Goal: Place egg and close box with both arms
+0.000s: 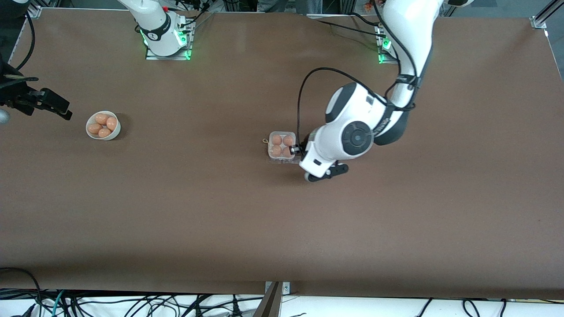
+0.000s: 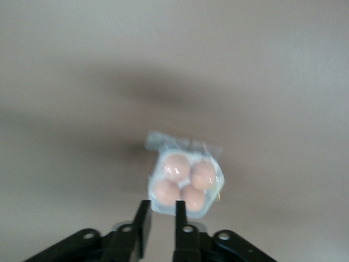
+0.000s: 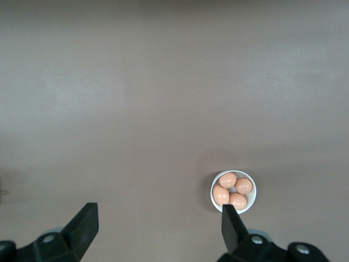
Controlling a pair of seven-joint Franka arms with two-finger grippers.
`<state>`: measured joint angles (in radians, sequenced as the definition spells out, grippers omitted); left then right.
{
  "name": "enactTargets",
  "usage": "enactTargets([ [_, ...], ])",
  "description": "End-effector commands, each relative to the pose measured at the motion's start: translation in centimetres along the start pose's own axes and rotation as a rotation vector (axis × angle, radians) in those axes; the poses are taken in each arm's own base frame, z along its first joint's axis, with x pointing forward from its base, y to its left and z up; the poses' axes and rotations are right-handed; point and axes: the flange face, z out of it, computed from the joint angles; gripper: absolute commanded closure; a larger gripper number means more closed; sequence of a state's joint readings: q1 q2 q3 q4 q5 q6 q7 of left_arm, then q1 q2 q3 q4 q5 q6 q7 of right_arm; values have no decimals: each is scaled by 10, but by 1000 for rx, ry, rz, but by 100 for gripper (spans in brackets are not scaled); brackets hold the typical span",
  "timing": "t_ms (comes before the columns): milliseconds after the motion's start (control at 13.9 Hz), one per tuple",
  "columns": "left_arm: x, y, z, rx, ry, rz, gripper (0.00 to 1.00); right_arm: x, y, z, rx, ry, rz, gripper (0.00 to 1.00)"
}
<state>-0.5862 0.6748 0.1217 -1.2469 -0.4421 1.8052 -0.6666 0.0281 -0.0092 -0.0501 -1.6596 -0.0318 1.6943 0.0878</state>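
The box [image 1: 282, 145] is a small white tray holding four orange-brown eggs, near the table's middle. A clear plastic flap lies along its side nearer the front camera. I cannot tell whether the lid covers the eggs. The box also shows in the left wrist view [image 2: 186, 183], just ahead of my left gripper's fingertips. My left gripper [image 1: 295, 151] [image 2: 162, 207] is well above the table beside the box, toward the left arm's end, open by a narrow gap and empty. My right gripper [image 1: 49, 105] [image 3: 157, 212] hangs wide open and empty above the table, beside the bowl.
A round white bowl [image 1: 89, 133] [image 3: 215, 203] with several eggs stands toward the right arm's end of the table. A small yellow bit [image 1: 264, 141] lies beside the box. Cables run along the table's near edge.
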Motion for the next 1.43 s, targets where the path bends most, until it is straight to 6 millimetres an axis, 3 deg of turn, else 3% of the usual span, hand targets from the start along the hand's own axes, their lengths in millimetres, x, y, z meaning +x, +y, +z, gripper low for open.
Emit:
enactTargets([
  [0, 20, -27, -95, 65, 161, 100, 28, -1, -1, -5, 17, 4, -14, 0],
  [72, 25, -40, -133, 77, 238, 106, 22, -1, -1, -5, 17, 2, -14, 0],
  [215, 48, -79, -170, 148, 325, 110, 16, -1, -1, -5, 16, 1, -14, 0],
  [359, 64, -119, -187, 243, 310, 170, 12, -1, -1, -5, 17, 2, -14, 0],
  [502, 71, -161, -213, 280, 263, 240, 0, -1, -1, -5, 17, 2, -14, 0],
  [717, 76, -204, -242, 303, 246, 233, 0, -1, -1, -5, 16, 1, -16, 0],
  [861, 72, -225, -262, 337, 256, 199, 0, -1, -2, -5, 16, 1, -16, 0],
  [933, 72, -233, -262, 348, 231, 184, 0, -1, -1, -5, 16, 1, -14, 0],
  [1076, 60, -266, -297, 322, 262, 144, 0, -1, -1, -5, 16, 1, -16, 0],
  [1220, 47, -298, -303, 304, 230, 133, 0, -1, -1, -5, 16, 1, -16, 0],
  [1363, 37, -313, -301, 294, 206, 169, 0, -1, -1, -5, 16, 1, -14, 0],
])
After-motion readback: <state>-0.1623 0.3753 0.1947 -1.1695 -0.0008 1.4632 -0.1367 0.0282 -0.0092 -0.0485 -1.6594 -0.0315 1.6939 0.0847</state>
